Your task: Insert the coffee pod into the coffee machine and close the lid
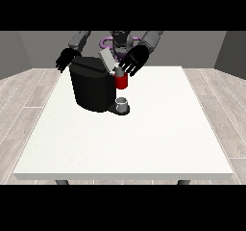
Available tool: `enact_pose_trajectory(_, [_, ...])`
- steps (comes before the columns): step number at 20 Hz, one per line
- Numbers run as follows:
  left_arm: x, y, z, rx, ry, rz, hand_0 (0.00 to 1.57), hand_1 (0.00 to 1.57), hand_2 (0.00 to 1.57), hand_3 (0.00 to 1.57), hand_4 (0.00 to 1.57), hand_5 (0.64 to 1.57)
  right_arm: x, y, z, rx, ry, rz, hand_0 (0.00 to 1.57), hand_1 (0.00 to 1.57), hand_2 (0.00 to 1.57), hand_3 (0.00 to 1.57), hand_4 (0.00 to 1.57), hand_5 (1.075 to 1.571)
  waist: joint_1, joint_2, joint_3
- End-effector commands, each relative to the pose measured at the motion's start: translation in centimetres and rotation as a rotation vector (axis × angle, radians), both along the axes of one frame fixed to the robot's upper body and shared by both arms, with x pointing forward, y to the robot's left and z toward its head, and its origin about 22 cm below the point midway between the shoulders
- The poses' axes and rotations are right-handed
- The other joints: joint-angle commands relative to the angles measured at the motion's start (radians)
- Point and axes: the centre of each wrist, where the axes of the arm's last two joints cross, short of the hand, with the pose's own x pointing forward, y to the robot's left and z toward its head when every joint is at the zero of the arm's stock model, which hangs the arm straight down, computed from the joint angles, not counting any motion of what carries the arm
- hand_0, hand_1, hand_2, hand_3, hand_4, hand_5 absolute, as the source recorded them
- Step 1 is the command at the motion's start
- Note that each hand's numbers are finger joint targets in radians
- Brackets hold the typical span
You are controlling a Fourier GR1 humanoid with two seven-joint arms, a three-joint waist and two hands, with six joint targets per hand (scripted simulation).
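Beside the raised lid (107,60), our hand at the view's right (133,61) should lower the pod into the machine's red part.

- coffee machine (91,88): black, with a red front part (121,82) and a grey lid (108,60)
- cup (123,102): grey
- desk (144,138): plain white
- each robot hand (133,61) (66,59): black

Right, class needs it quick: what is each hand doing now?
Hand at the view's right: holding the coffee pod just above the red part.
Hand at the view's left: open, holding nothing.
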Motion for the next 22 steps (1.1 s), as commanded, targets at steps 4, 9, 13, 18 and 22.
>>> enact_pose_trajectory(4, [-0.1, 1.0, -1.2, 0.019, 0.026, -0.025, 1.16, 1.16, 1.24, 1.18, 0.51, 1.571, 0.3, 0.1, 1.0, 0.019, -0.014, -0.036, 0.00, 0.00, 0.00, 0.00, 0.46, 1.571, 0.025, 0.005, -0.0003])
enact_pose_trajectory(9, [0.0, 1.1, 0.0, 0.017, 0.051, 0.001, 1.22, 1.22, 1.27, 1.20, 0.49, 1.571, -0.5, -1.1, -0.6, -0.008, 0.012, -0.017, 0.00, 0.00, 0.00, 0.00, 0.44, 1.571, 0.008, -0.009, -0.0001])
enact_pose_trajectory(13, [0.3, -0.6, 1.0, -0.003, -0.015, -0.012, 1.22, 1.22, 1.27, 1.17, 0.48, 1.571, 1.0, -0.1, 1.5, 0.006, -0.056, -0.008, 0.00, 0.00, 0.00, 0.00, 0.44, 1.571, 0.000, 0.065, 0.0000])
enact_pose_trajectory(18, [0.3, -1.2, -0.7, 0.026, 0.037, -0.019, 1.20, 1.20, 1.23, 1.09, 0.46, 1.571, 0.8, -1.6, 0.6, 0.013, -0.033, -0.022, 0.00, 0.00, 0.00, 0.00, 0.42, 1.571, 0.008, 0.041, 0.0002])
enact_pose_trajectory(22, [0.0, -1.0, -2.8, 0.038, 0.068, -0.021, 1.13, 1.13, 1.17, 1.00, 0.46, 1.571, -1.1, -0.5, -1.9, 0.012, 0.026, -0.036, 0.00, 0.00, 0.00, 0.00, 0.38, 1.571, 0.014, -0.015, 0.0000])
